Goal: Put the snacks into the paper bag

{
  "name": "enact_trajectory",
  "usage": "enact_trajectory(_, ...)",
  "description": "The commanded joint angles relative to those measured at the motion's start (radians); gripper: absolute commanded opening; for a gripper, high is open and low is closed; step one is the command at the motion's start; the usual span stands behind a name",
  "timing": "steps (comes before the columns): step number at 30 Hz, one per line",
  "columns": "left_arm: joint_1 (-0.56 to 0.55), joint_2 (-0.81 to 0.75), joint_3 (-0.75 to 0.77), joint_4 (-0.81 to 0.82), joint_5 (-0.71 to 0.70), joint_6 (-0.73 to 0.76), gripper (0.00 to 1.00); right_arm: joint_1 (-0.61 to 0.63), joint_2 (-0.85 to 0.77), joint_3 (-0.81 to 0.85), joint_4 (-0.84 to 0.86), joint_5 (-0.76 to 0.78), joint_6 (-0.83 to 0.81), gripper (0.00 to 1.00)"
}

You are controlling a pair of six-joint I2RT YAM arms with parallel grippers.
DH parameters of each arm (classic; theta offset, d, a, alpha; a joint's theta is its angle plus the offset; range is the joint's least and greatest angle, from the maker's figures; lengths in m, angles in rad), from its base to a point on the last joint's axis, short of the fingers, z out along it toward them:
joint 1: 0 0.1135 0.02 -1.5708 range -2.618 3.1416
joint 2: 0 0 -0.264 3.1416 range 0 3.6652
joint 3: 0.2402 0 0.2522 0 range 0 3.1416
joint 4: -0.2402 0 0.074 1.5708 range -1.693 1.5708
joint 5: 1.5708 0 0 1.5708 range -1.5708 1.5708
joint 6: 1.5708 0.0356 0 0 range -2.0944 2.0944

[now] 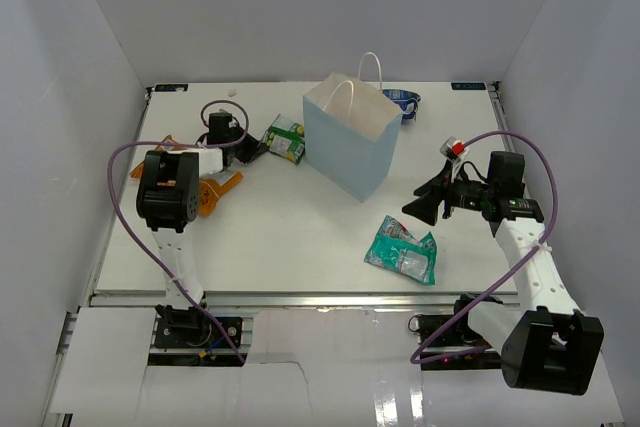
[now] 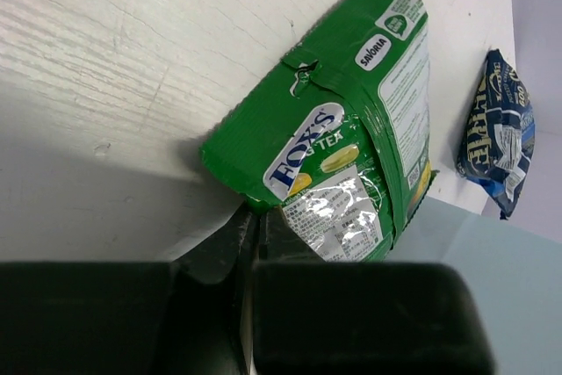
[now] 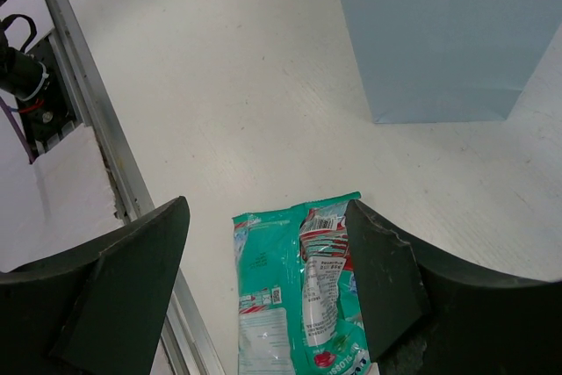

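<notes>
The light-blue paper bag (image 1: 345, 142) stands upright mid-table, its white inside showing. My left gripper (image 1: 250, 150) is shut on the near corner of a green snack packet (image 1: 285, 139), just left of the bag. In the left wrist view the fingers (image 2: 255, 221) pinch the green packet (image 2: 351, 129) against the table. My right gripper (image 1: 425, 202) is open and hovers above a teal packet (image 1: 402, 250). In the right wrist view the teal packet (image 3: 299, 296) lies between and below the spread gripper (image 3: 268, 217). The bag's side (image 3: 439, 32) stands beyond it.
An orange chip bag (image 1: 215, 192) lies partly under the left arm. A blue packet (image 1: 405, 102) lies behind the paper bag and shows in the left wrist view (image 2: 496, 133). A small red and white fitting (image 1: 455, 147) sits on top of my right gripper. The table's rail (image 3: 97, 138) runs near the teal packet.
</notes>
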Motion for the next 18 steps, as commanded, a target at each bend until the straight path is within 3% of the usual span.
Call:
enact_trajectory(1, 0.012, -0.082, -0.040, 0.025, 0.052, 0.033, 0.07, -0.004, -0.004, 0.001, 0.018, -0.033, -0.022, 0.78)
enact_trajectory(5, 0.018, -0.151, -0.083, 0.028, 0.060, 0.024, 0.01, -0.006, -0.005, 0.000, 0.018, -0.033, -0.022, 0.78)
enact_trajectory(18, 0.022, -0.388, -0.198, -0.036, 0.004, 0.149, 0.00, -0.006, -0.020, 0.004, -0.034, -0.101, -0.094, 0.77)
